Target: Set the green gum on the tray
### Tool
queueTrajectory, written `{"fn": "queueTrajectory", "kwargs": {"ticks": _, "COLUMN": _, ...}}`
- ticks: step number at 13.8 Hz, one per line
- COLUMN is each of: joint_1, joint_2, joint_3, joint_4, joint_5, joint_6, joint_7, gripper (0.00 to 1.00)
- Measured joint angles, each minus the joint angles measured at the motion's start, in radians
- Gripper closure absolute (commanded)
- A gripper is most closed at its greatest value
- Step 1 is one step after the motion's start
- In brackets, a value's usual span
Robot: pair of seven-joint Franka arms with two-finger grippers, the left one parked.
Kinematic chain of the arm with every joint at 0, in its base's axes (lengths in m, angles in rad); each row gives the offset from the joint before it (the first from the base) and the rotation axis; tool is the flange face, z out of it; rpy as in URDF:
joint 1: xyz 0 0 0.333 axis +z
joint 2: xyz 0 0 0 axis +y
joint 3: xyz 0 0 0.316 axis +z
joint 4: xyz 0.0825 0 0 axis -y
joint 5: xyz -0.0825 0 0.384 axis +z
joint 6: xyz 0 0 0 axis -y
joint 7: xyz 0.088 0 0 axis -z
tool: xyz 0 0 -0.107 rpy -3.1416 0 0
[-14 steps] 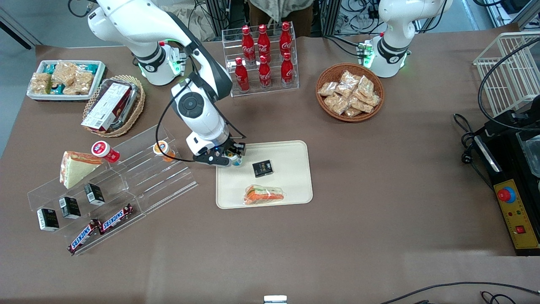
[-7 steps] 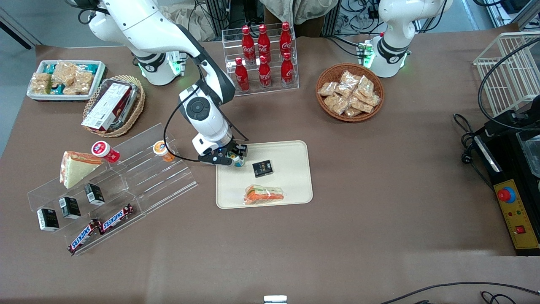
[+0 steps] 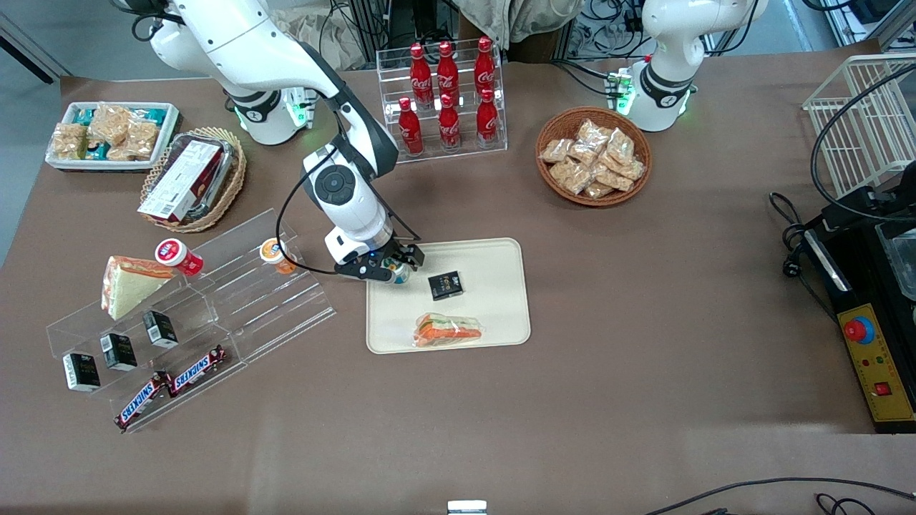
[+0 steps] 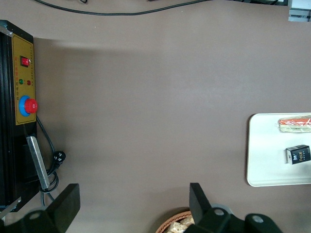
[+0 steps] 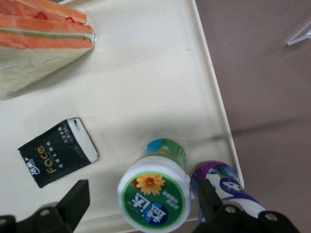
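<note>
While the right arm reaches steeply down over the tray [image 3: 494, 315], its end effector [image 3: 392, 268] hangs above the tray's corner with fingers [image 5: 73, 201] spread. The green gum [image 5: 155, 191] stands upright on the tray between them, touching a purple-lidded bottle [image 5: 223, 187].

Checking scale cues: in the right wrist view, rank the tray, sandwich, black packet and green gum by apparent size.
1. Tray
2. Sandwich, partly cut off
3. Black packet and green gum: alike; the gum stands nearer the camera, between the open gripper's fingers.
</note>
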Motion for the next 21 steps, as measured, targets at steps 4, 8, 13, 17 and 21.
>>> {"fn": "queueTrajectory", "kwargs": {"ticks": 4, "joint_1": 0.000, "joint_2": -0.003, "joint_3": 0.000, "joint_4": 0.019, "joint_5": 0.000, "joint_6": -0.012, "joint_7": 0.040, "gripper": 0.00}}
{"fn": "queueTrajectory", "kwargs": {"ticks": 8, "joint_1": -0.001, "joint_2": -0.038, "joint_3": -0.008, "joint_4": 0.153, "joint_5": 0.000, "joint_6": -0.256, "joint_7": 0.058, "gripper": 0.00}}
{"fn": "queueTrajectory", "kwargs": {"ticks": 13, "joint_1": -0.006, "joint_2": -0.154, "joint_3": -0.022, "joint_4": 0.443, "joint_5": 0.000, "joint_6": -0.711, "joint_7": 0.058, "gripper": 0.00}}
{"fn": "queueTrajectory", "kwargs": {"ticks": 17, "joint_1": -0.032, "joint_2": -0.247, "joint_3": -0.027, "joint_4": 0.629, "joint_5": -0.071, "joint_6": -0.941, "joint_7": 0.028, "gripper": 0.00}}
{"fn": "queueTrajectory", "kwargs": {"ticks": 21, "joint_1": -0.271, "joint_2": -0.351, "joint_3": -0.021, "joint_4": 0.641, "joint_5": -0.103, "joint_6": -1.035, "joint_7": -0.387, "gripper": 0.00}}
